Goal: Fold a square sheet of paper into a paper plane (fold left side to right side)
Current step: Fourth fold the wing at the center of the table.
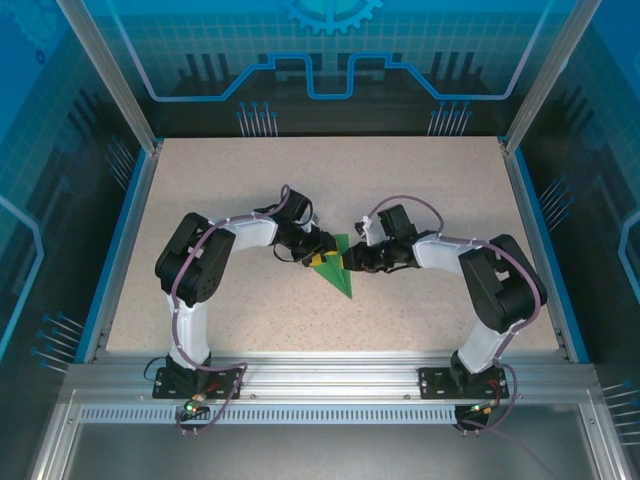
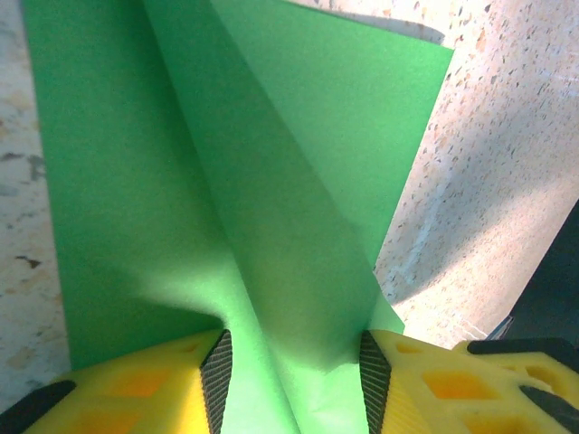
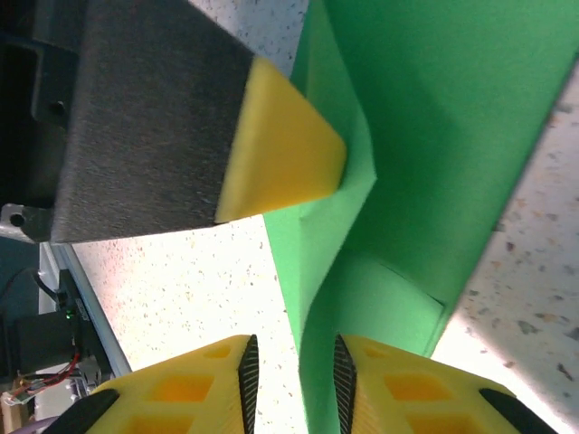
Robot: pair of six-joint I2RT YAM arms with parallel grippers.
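Observation:
The green paper plane (image 1: 339, 270) lies at the table's middle, pointed toward the near edge, between both grippers. In the left wrist view the paper (image 2: 226, 181) spreads under my left gripper (image 2: 295, 384). A raised fold runs through the wide gap between its jaws, which stand open astride it. My left gripper (image 1: 318, 258) sits on the plane's left side. My right gripper (image 3: 295, 384) is open. An upright flap of the paper (image 3: 407, 136) leans against its right pad (image 3: 344, 380), and bare table shows in the gap. My right gripper (image 1: 358, 262) is at the plane's right side.
One yellow-tipped finger of the left gripper (image 3: 280, 163) rests on the paper's edge in the right wrist view. The speckled table (image 1: 200, 200) is bounded by blue rails (image 1: 125, 240) and a metal frame (image 1: 330, 375) along the near edge.

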